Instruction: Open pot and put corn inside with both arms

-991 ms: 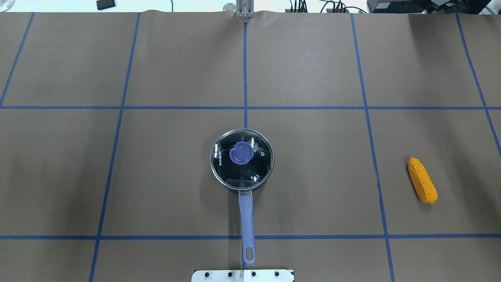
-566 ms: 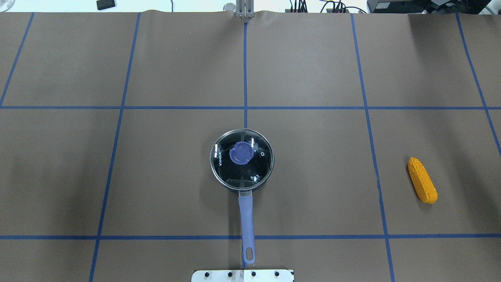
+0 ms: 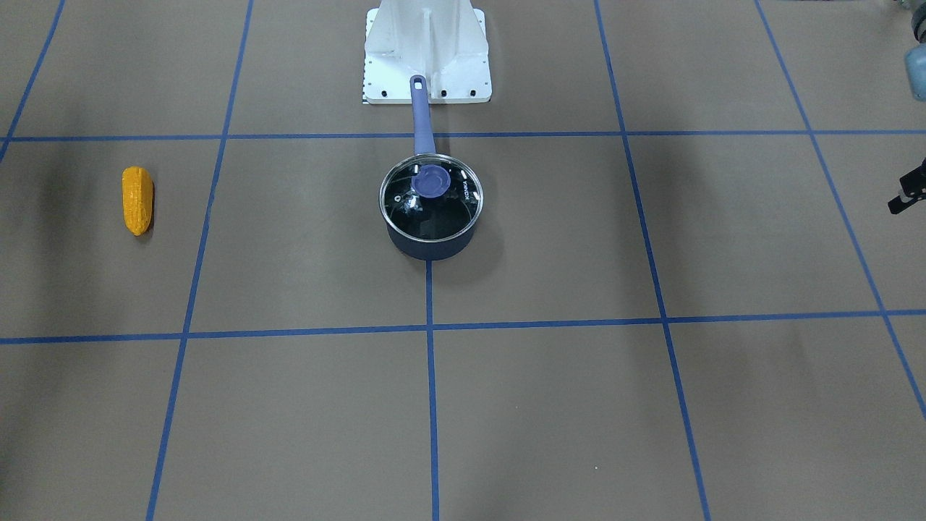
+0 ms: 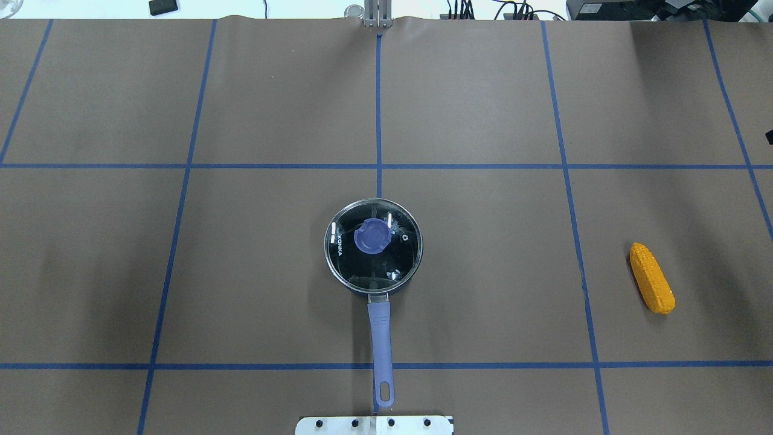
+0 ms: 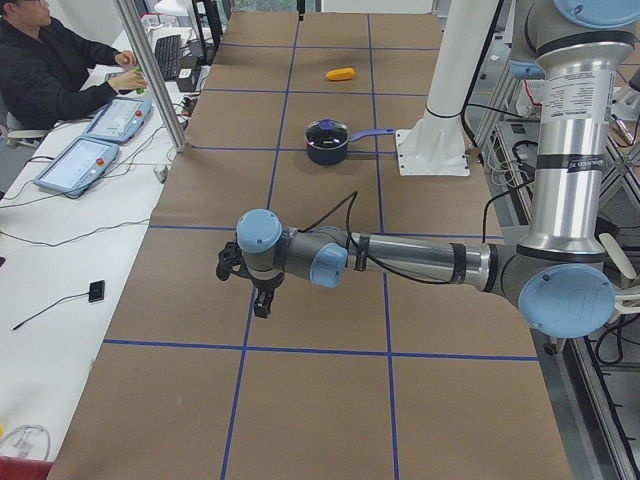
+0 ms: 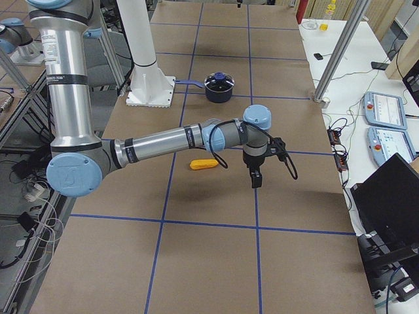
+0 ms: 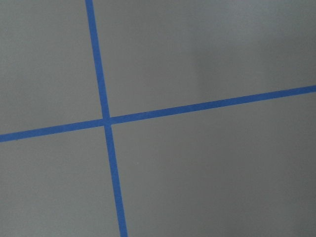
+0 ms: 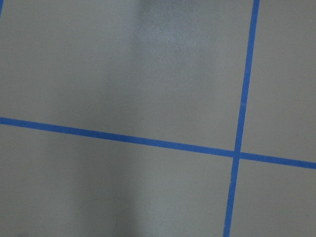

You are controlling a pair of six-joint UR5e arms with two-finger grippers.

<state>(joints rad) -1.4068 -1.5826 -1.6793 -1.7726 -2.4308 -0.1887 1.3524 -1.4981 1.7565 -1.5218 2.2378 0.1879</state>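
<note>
The pot (image 4: 373, 246) stands mid-table with its glass lid (image 4: 386, 260) on, purple-blue knob (image 4: 371, 237) up, and its handle (image 4: 381, 344) pointing at the robot base. The corn (image 4: 651, 278) lies alone far to its right. In the exterior left view my left gripper (image 5: 260, 300) hangs over bare table, far from the pot (image 5: 328, 140). In the exterior right view my right gripper (image 6: 255, 178) hangs to the right of the corn (image 6: 203, 163), apart from it. I cannot tell whether either gripper is open or shut. Both wrist views show only table and tape.
Brown table cover (image 4: 483, 109) with a blue tape grid. The white robot base plate (image 3: 427, 51) sits behind the pot handle. A black part of the left gripper (image 3: 910, 189) pokes in at the front view's right edge. An operator (image 5: 50, 70) sits at a side desk.
A small black bit of the right gripper has come in at the overhead view's right edge. Pot and corn have not moved.
</note>
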